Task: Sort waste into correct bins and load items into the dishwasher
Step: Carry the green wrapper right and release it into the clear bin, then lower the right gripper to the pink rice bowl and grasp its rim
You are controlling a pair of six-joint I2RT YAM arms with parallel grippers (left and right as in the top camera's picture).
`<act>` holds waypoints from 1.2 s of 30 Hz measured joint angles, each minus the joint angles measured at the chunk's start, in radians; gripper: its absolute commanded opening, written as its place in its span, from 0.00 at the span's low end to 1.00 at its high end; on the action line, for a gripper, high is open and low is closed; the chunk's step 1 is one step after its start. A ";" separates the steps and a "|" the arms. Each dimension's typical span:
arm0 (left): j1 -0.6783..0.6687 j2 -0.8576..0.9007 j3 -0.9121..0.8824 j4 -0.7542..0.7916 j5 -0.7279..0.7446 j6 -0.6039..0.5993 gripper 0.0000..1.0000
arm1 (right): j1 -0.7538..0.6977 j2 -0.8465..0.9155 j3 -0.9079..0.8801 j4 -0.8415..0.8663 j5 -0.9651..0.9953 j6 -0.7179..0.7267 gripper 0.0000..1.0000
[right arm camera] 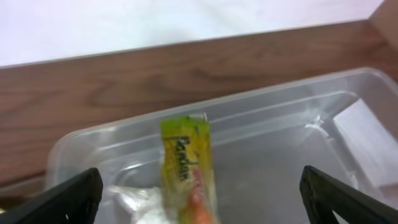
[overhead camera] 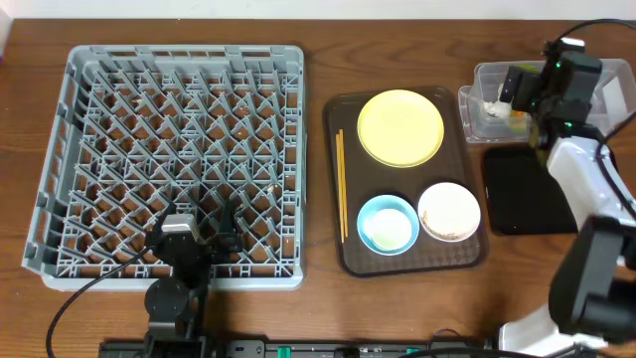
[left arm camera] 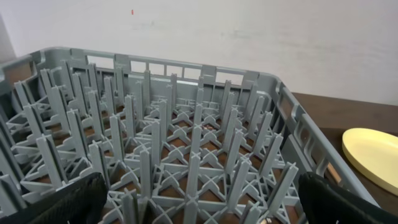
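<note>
Right claw, overhead: hangs over the clear tub at the far right of the counter; its spread is unreadable from this angle. Yellow-green wrapper and white tissue lie inside the tub. Black tray sits just in front of it, with nothing in it that I can make out. Yellow plate, blue bowl, white bowl and chopsticks all sit on the brown serving tray. Grey dish rack holds no dishes. Left claw sits over the rack's near edge.

Left wrist: fingertips wide apart, gripping nothing, above the rack pegs. Plate rim shows at right.

Right wrist: fingertips wide apart, gripping nothing. Wrapper lies inside the tub, seen between them, touching neither; tissue lies beside it.

Risks (judgement):
- Wrapper is light, so it may cling to a finger or get flicked out when the arm lifts away.
- Tub looks light; a finger catching its rim would drag or tip it.
- Left claw is close to the pegs; a sideways move could snag.
- Chopsticks lie flat against the tray lip, a hard pinch, and look thin enough to slip through the lattice.
</note>
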 measured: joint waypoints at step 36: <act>0.000 0.000 0.001 0.000 -0.001 0.000 0.98 | 0.425 -0.229 0.002 -0.892 -0.133 0.207 0.78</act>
